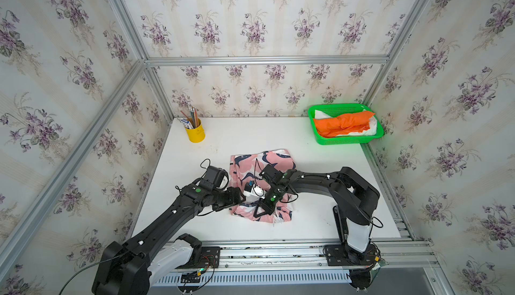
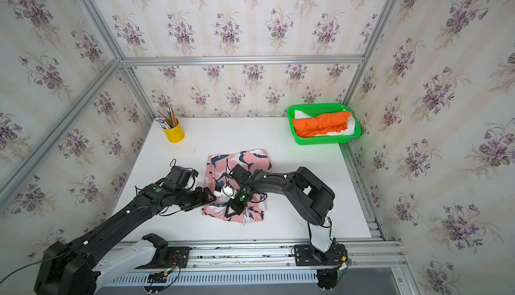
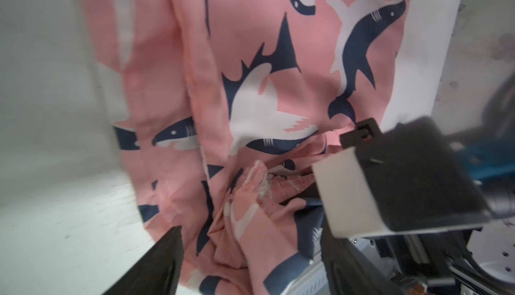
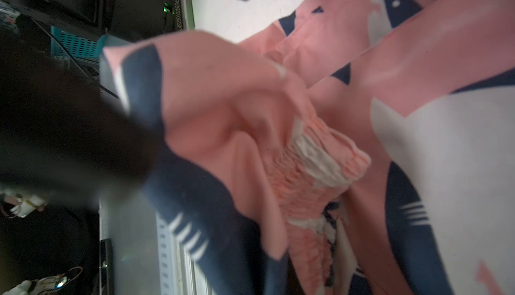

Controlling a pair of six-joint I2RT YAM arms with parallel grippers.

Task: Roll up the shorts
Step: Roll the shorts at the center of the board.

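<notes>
Now, well left of the green basket (image 1: 345, 140) and nearer the arm bases, your left gripper (image 3: 250, 240) stands wide, crumpled cloth between its spread fingers (image 3: 164, 263). The pink shark-print shorts (image 1: 262, 160) lie there on the white table (image 1: 306, 168), partly spread. Your right gripper (image 1: 262, 213) is clamped on their bunched near end. Inside the basket, orange shorts (image 1: 342, 125) rest on white shorts (image 1: 372, 129).

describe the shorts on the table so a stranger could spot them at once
On the white table, look at the middle, between the left arm and right arm. The shark-print shorts lie there partly bunched, pink with navy-and-white sharks; the orange shorts and white shorts in the green basket at the far right corner are plain.
</notes>
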